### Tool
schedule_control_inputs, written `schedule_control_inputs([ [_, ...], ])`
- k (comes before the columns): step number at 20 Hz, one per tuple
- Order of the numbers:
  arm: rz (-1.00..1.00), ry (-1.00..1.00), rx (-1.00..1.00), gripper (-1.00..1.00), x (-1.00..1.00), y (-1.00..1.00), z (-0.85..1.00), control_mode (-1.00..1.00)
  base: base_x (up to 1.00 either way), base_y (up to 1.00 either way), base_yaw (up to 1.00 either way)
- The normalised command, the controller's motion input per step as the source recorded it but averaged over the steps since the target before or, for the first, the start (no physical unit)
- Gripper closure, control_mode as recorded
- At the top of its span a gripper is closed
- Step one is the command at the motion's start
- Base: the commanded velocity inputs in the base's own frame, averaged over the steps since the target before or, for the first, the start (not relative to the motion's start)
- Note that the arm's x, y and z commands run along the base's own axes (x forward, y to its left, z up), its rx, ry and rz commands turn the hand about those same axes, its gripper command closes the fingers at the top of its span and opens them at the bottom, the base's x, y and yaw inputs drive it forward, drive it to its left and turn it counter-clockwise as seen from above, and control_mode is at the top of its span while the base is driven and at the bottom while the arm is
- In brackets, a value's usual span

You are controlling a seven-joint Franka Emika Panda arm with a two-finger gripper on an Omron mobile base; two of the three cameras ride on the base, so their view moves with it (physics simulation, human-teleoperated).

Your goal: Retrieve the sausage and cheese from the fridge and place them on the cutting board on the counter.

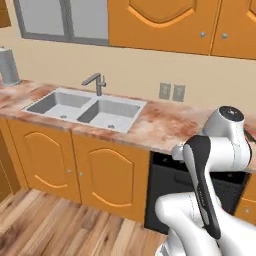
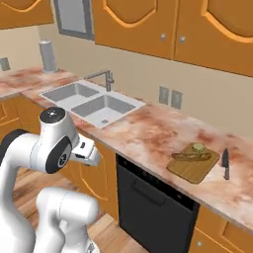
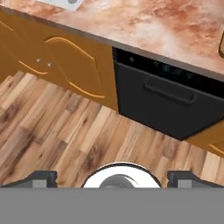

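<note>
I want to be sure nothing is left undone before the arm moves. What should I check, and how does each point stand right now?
1. end effector open and holding nothing: ok, the fingertips stand wide apart with nothing between them.
2. sausage on the cutting board: ok, it lies across the board.
3. cheese on the board: ok, it sits near the far edge, close behind the sausage.
4. knife out of the way: ok, it lies on the counter to the right of the board, apart from it.
5. End effector clear of the counter: ok, it is held low in front of the dishwasher, facing the floor.
</note>
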Motion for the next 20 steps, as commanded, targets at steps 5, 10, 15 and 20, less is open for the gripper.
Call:
schedule_control_inputs([
  [5,0.00,0.00,0.00,-1.00,0.00,0.00,0.00,1.00,0.00,-0.04,1.00],
  [10,0.00,0.00,0.00,-1.00,0.00,0.00,0.00,1.00,0.00,-0.04,1.00],
  [15,0.00,0.00,0.00,-1.00,0.00,0.00,0.00,1.00,0.00,-0.02,1.00],
  [20,0.00,0.00,0.00,-1.00,0.00,0.00,0.00,1.00,0.43,0.00,0.93],
])
